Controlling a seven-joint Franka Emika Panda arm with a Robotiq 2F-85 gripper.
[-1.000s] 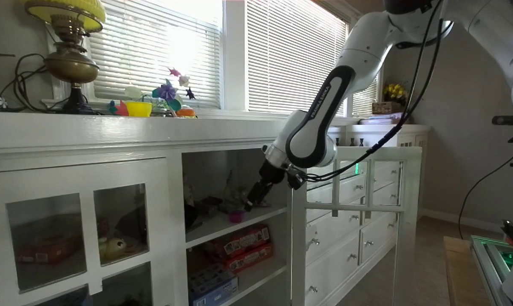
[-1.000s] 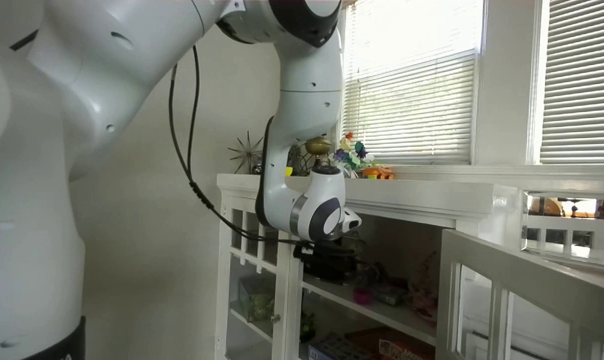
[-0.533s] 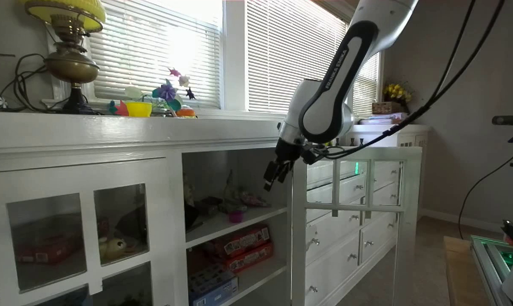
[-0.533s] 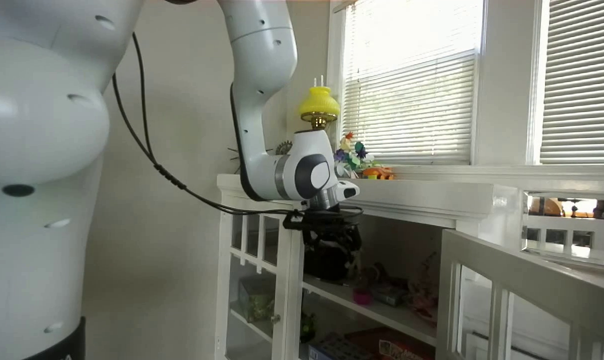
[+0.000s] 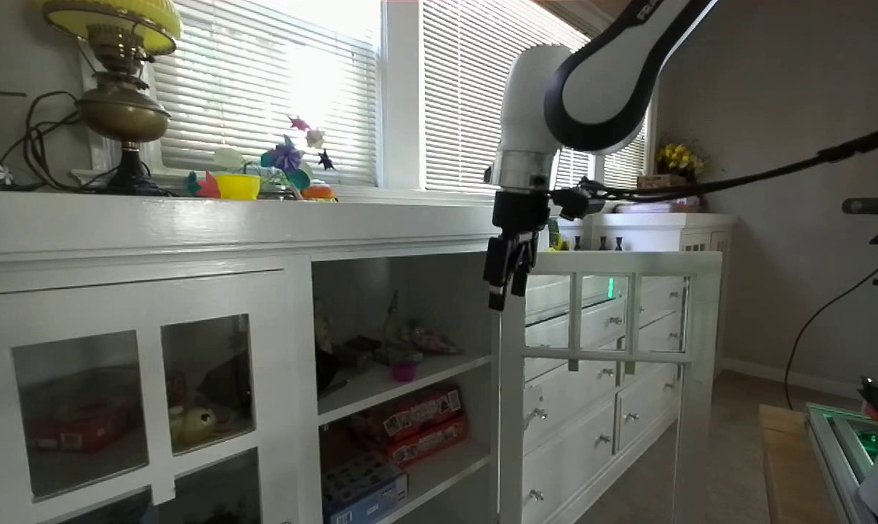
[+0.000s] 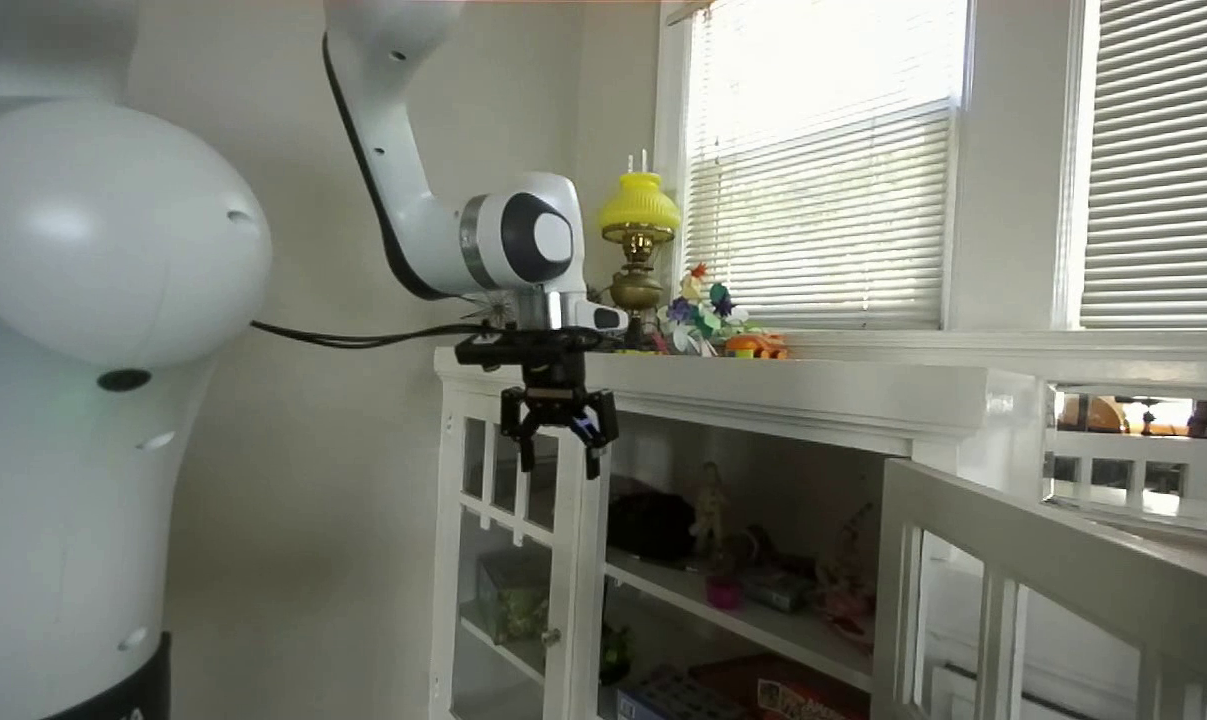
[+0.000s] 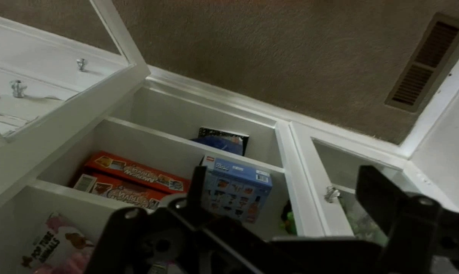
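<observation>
Black gripper [image 6: 560, 467], jaws spread wide, empty, outside white cabinet [image 6: 813, 380], pink container [image 5: 403, 372] near front edge of upper shelf [image 5: 439, 379]

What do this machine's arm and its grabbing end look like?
The arm is white and rounded, with black trim bearing pale letters and a silver ring. Black cables run toward the gripper, which is black with two angular, jointed fingers.

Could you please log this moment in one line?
pincer: open, empty, outside cabinet | one cabinet door: open | pink container: on shelf
</observation>
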